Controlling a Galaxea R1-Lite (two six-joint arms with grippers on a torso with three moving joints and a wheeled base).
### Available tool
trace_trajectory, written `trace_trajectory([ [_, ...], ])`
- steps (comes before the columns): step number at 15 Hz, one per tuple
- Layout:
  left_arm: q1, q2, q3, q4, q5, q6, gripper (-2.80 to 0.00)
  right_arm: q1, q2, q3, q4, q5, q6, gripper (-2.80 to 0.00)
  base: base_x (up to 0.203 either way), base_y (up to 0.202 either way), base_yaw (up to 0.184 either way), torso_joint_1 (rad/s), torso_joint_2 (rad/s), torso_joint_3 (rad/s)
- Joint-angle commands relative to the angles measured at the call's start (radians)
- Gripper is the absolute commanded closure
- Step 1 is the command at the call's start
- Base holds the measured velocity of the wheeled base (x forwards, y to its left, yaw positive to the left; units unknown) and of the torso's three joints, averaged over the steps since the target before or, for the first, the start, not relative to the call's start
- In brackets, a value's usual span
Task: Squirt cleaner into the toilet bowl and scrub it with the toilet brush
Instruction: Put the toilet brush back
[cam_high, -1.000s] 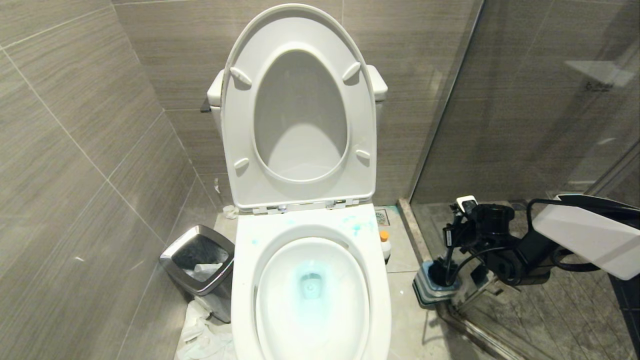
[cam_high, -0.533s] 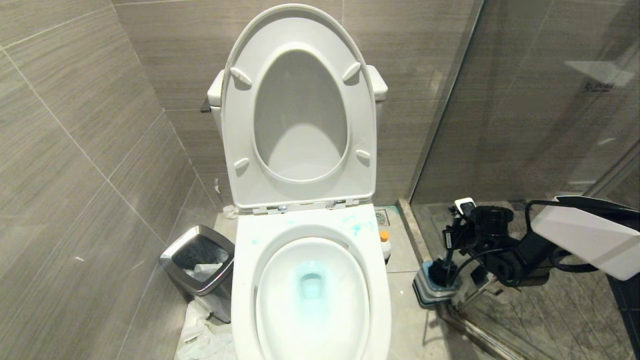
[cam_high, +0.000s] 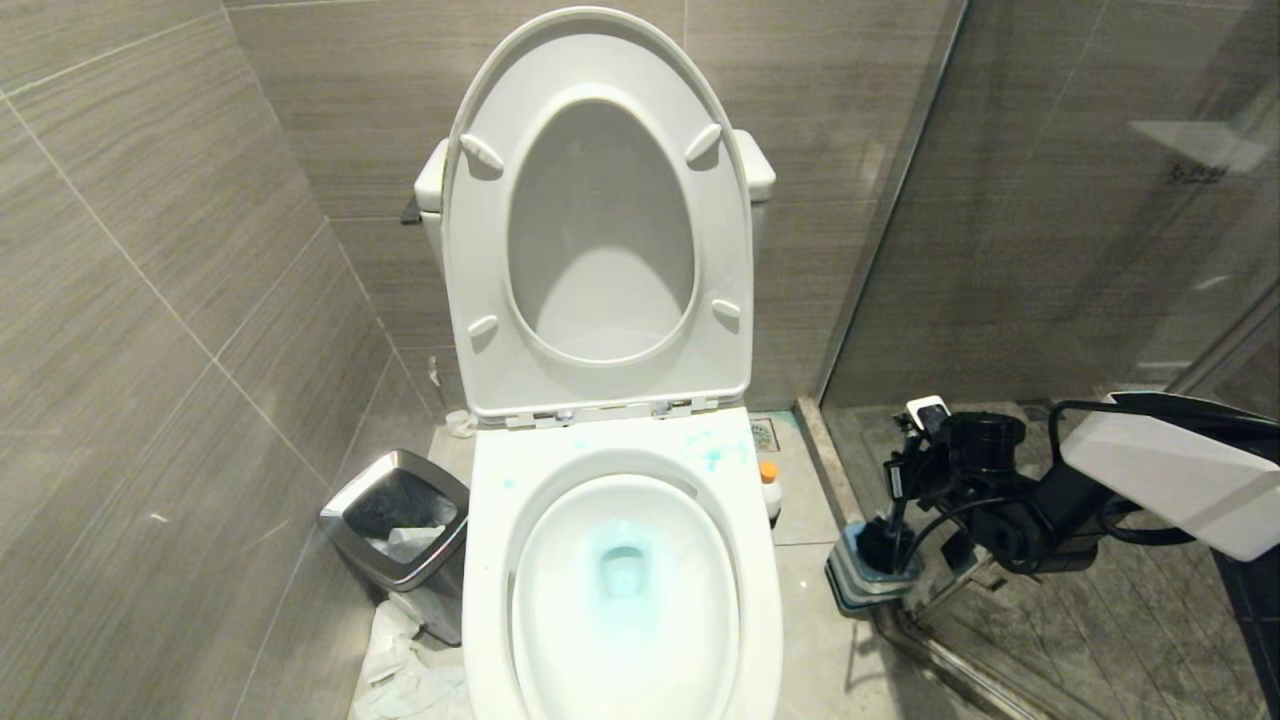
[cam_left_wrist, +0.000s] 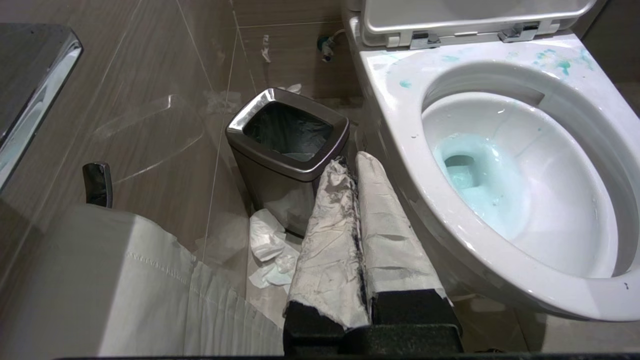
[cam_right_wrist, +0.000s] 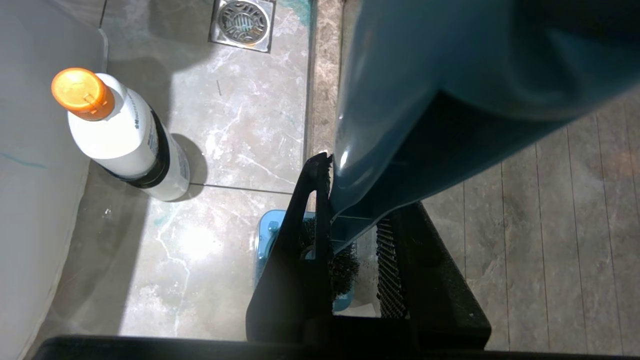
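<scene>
A steel waste bin holding crumpled paper stands left of the toilet bowl, whose water is tinted light blue. Right of the bowl: the cleaner on marble floor, then the right gripper clamping the toilet brush above its holder. The left gripper is closed, empty.
</scene>
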Motion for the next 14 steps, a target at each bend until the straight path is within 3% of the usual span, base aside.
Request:
trace_trajectory([
  [1, -0.001, 0.001, 0.000, 0.000, 0.000, 0.000, 0.00, 0.000, 0.002, 0.003, -0.005, -0.002, -0.002, 0.00, 0.000, 0.000, 0.000, 0.003, 0.00, -0.084],
  [7, 0.001, 0.001, 0.001, 0.000, 0.000, 0.000, 0.00, 0.001, -0.011, 0.011, -0.007, -0.003, -0.029, 0.00, 0.000, 0.000, 0.000, 0.004, 0.00, -0.160],
  [14, 0.000, 0.001, 0.000, 0.000, 0.000, -0.001, 0.00, -0.005, -0.032, 0.114, -0.153, 0.024, -0.123, 0.00, 0.000, 0.000, 0.000, 0.001, 0.00, -0.012],
])
